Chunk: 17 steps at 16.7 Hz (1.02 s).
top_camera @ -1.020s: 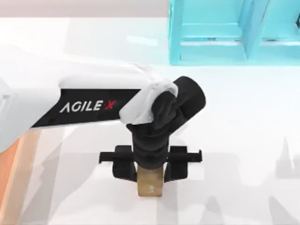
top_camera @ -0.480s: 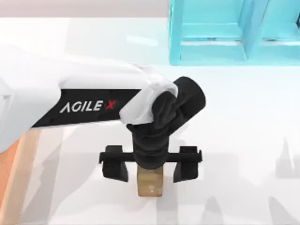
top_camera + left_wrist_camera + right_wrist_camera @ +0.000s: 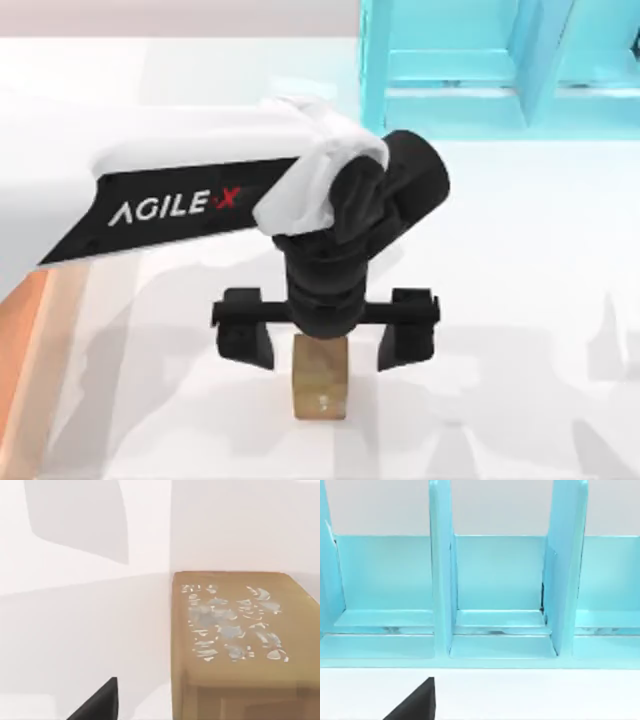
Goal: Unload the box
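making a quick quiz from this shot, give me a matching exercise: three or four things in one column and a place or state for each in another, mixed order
Things:
1. left claw
2. small tan cube
3. turquoise shelf unit
4. wooden crate

Places or states:
a. far side of the table, right of centre
b. open, fingers spread above the cube
c. at the table's left edge
d. on the table, white mark on top

Pairs: 1-b, 2-d, 3-a, 4-c

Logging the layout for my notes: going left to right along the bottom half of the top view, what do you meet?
Box edge → left gripper, jaws open, over the small tan cube.
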{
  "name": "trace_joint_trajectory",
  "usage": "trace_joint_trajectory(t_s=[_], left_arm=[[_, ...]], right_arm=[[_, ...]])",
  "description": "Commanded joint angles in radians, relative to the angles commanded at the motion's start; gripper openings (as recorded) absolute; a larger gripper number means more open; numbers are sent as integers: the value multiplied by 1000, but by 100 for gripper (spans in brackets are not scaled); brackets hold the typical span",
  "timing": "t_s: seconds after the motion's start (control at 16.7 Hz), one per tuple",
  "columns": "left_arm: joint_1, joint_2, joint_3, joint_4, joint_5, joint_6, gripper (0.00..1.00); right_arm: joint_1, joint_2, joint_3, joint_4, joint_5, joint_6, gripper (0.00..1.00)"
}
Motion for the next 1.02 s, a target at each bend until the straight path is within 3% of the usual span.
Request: trace_joint_trajectory(t_s=[0.24, 0.66, 0.84, 1.02], left_arm=[[-1, -38, 102, -159, 0, -2, 100], [14, -49, 121, -181, 0, 13, 100], [106, -42, 145, -203, 0, 108, 100], [285, -35, 183, -238, -1, 289, 100]], right_arm=[[0, 0, 0, 0, 0, 0, 100], [0, 0, 0, 0, 0, 0, 100], [0, 0, 0, 0, 0, 0, 100], [0, 0, 0, 0, 0, 0, 100]])
